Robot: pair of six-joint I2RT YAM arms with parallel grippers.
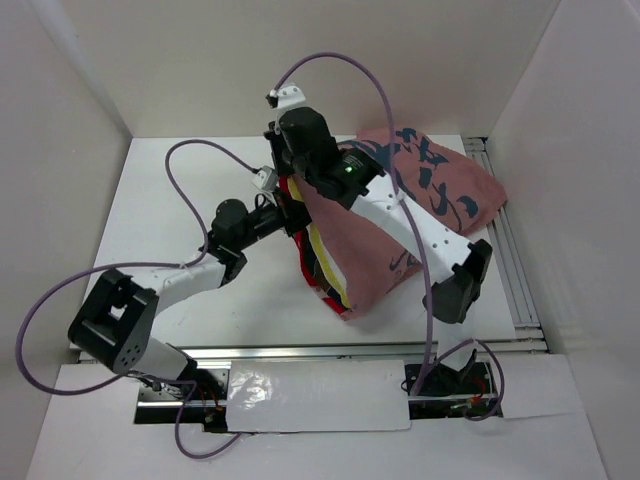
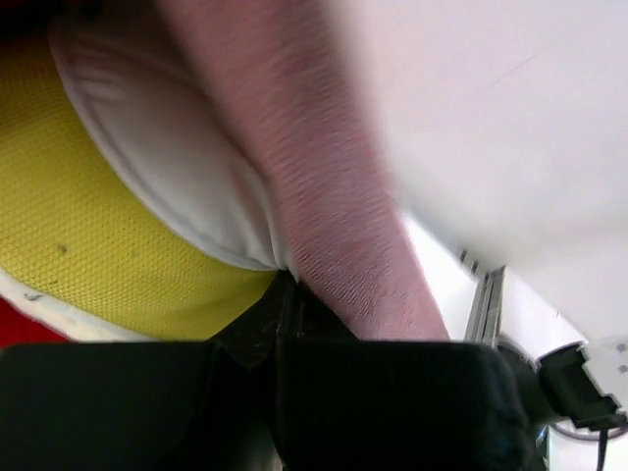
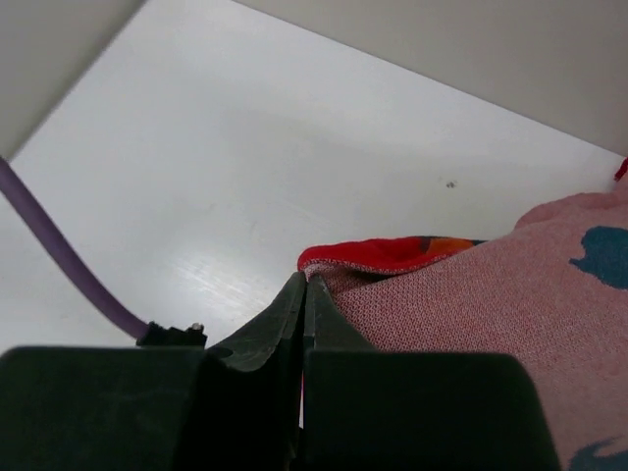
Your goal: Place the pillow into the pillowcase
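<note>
L arm (image 1: 185, 280) runs from base at 8 o'clock twd 1 o'clock, wrist abt level. L gripper (image 2: 285, 294) clamped on the pillowcase (image 1: 362, 265). R arm (image 1: 420, 225): elbow at 4 o'clock, forearm slanting twd 11. R gripper (image 3: 305, 292) pinched on same cloth.

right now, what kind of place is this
Probably a robot lab test cell, not a home: a white table boxed in by blank white walls, with a left arm and right arm bolted to a metal rail at its near edge.
</note>
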